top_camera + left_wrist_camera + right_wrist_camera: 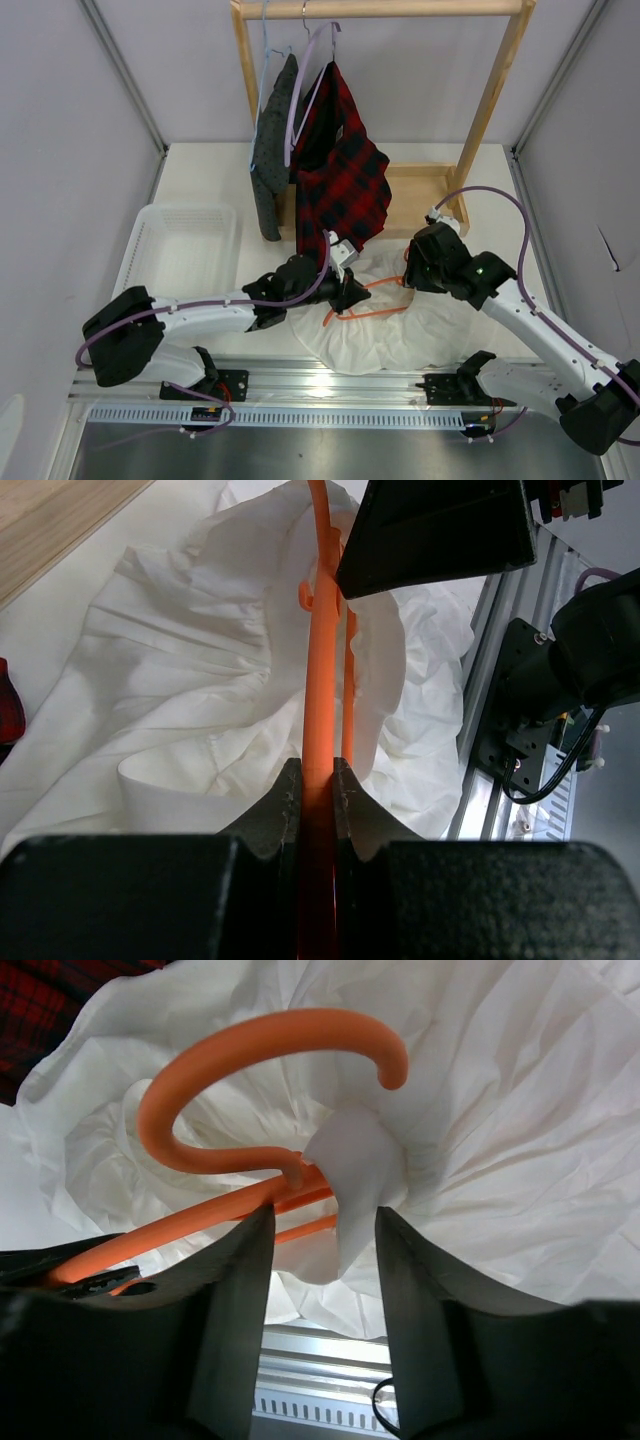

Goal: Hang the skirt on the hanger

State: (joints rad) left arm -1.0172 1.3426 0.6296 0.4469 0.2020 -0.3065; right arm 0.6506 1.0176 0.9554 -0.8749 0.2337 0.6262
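Two arms meeting over the skirt (420,335), which lies crumpled on the table (190,170) just ahead of the arm bases. The hanger (322,670) is held up off the table, between the two grippers, its hook turned toward the right arm.

Left gripper (318,785): clamped on a thin orange bar of the hanger, both pads touching it.

Right gripper (325,1218): jaws stand apart; the hanger's neck and a small fold of skirt fabric sit in the gap, with the hook curling just beyond the fingertips. Neither finger can be seen pressing on them.

Behind: a wooden rack (500,80) carrying a red-and-black plaid garment (340,170) on a lavender hanger (300,90) and a dark grey garment (272,150) on a light-blue hanger (263,40). A white basket (190,208) stands left of the skirt
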